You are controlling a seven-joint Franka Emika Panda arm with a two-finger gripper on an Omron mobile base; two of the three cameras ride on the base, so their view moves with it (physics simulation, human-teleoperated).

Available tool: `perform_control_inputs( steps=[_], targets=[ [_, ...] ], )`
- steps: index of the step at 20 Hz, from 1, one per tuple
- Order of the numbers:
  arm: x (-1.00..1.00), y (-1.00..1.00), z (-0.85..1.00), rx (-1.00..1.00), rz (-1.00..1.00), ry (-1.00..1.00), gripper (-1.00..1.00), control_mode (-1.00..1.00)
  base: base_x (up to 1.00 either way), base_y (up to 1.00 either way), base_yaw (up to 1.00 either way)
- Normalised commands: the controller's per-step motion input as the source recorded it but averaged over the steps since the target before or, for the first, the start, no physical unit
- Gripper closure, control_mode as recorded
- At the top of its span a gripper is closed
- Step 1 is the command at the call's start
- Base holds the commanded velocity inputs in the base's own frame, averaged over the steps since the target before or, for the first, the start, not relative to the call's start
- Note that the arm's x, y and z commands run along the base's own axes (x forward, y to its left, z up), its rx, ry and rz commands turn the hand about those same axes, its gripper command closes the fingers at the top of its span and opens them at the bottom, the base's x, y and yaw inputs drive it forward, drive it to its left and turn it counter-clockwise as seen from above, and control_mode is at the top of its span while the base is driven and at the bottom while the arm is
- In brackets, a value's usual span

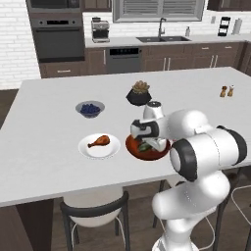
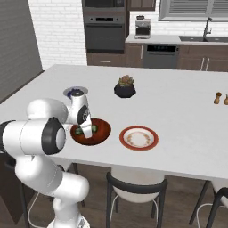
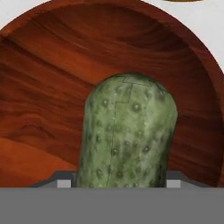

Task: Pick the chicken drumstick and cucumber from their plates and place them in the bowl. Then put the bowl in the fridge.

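Jaws closed on the cucumber (image 3: 129, 135), which the gripper (image 2: 86, 129) holds low over the reddish-brown bowl (image 2: 103, 129) at the island's near edge. Cucumber: short, stiff, bumpy-skinned, likely light; best gripped across its middle, as it appears now. Just left of the bowl, a white plate (image 1: 110, 151) carries the chicken drumstick (image 1: 99, 141): likely light and possibly greasy, best taken across the meaty end. Just right of the bowl, a red-rimmed plate (image 2: 139, 138) with nothing on it. Farther back, a grey bowl of blueberries (image 1: 90, 109) and a black faceted pot (image 1: 138, 95). Far right, two small shakers (image 1: 227, 91).
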Motion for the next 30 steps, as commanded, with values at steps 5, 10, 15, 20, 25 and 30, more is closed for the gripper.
perform_control_inputs(
  steps=[5, 10, 15, 20, 25, 30],
  targets=[
    [0.40, 0.03, -0.26, 0.00, 0.01, 0.14, -1.00, -1.00, 0.00, 0.00, 0.00],
    [0.00, -0.04, -0.01, 0.00, 0.01, 0.01, -1.00, -1.00, 0.00, 0.00, 0.00],
    [-0.05, 0.01, 0.00, 0.00, 0.02, -0.01, -1.00, -1.00, 0.00, 0.00, 0.00],
    [-0.36, 0.03, 0.27, 0.00, 0.04, -0.09, -1.00, -1.00, 0.00, 0.00, 0.00],
    [-0.64, 0.50, 0.99, 0.00, 0.10, -0.16, -1.00, -1.00, 0.00, 0.00, 0.00],
    [-0.63, 0.90, 0.59, 0.00, 0.18, -0.05, -1.00, -1.00, 0.00, 0.00, 0.00]
  ],
)
